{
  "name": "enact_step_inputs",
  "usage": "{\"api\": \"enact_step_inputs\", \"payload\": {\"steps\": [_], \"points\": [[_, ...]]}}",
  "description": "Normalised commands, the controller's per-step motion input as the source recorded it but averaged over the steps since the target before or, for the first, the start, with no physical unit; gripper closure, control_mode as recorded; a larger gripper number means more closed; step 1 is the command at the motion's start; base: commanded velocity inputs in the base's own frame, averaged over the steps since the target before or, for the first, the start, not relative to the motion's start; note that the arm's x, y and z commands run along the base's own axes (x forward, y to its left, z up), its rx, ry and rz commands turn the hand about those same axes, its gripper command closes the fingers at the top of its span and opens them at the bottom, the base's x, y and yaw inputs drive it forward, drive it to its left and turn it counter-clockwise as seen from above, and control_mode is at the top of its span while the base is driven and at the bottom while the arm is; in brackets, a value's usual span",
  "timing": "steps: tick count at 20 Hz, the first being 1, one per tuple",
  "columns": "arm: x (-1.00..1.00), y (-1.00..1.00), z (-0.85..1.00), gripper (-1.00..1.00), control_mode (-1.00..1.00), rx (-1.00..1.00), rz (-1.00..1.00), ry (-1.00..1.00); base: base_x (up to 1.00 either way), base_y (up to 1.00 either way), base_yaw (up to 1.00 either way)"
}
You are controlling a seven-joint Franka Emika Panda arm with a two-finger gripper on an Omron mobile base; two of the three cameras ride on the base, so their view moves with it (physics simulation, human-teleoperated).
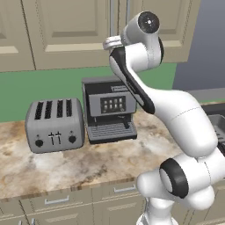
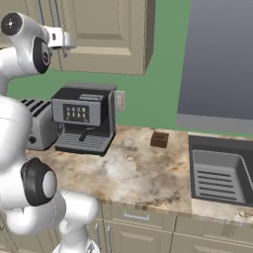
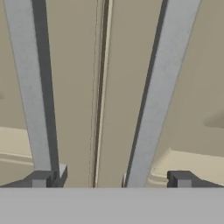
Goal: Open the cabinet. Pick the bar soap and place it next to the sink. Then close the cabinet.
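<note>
Marble counter (image 2: 133,173) is carrying a toaster (image 1: 55,125) and coffee machine (image 1: 110,110); above, the cabinet (image 3: 105,87) is sitting closed, gripper (image 3: 109,179) spread wide, facing both handles, grasping nothing.

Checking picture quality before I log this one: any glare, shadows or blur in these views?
Left base view: flat, even rendered light, toaster sharp, no glare. Right base view: soft, faint shading beside the coffee machine, sink ribs clear. Hand view: the cabinet handles look soft and enlarged from closeness, with dark lines along their edges.
</note>
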Motion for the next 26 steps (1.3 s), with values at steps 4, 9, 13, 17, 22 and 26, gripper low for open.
{"api": "enact_step_inputs", "payload": {"steps": [4, 9, 13, 17, 22, 26], "points": [[0.09, 0.00, 0.20, -1.00, -1.00, 0.00, -0.01, 0.00, 0.00, 0.00, 0.00], [0.24, 0.00, 0.06, -1.00, -1.00, 0.00, -0.06, 0.00, 0.00, 0.00, 0.00], [0.02, -0.04, 0.02, -1.00, -1.00, 0.00, -0.06, 0.00, 0.00, 0.00, 0.00], [-0.01, -0.14, 0.04, -1.00, -1.00, 0.04, -0.07, -0.01, 0.00, 0.00, 0.00], [0.00, -0.03, 0.04, -1.00, -1.00, 0.05, -0.04, -0.04, 0.00, 0.00, 0.00], [0.00, 0.00, 0.03, -1.00, -1.00, 0.06, -0.02, -0.08, 0.00, 0.00, 0.00]]}}
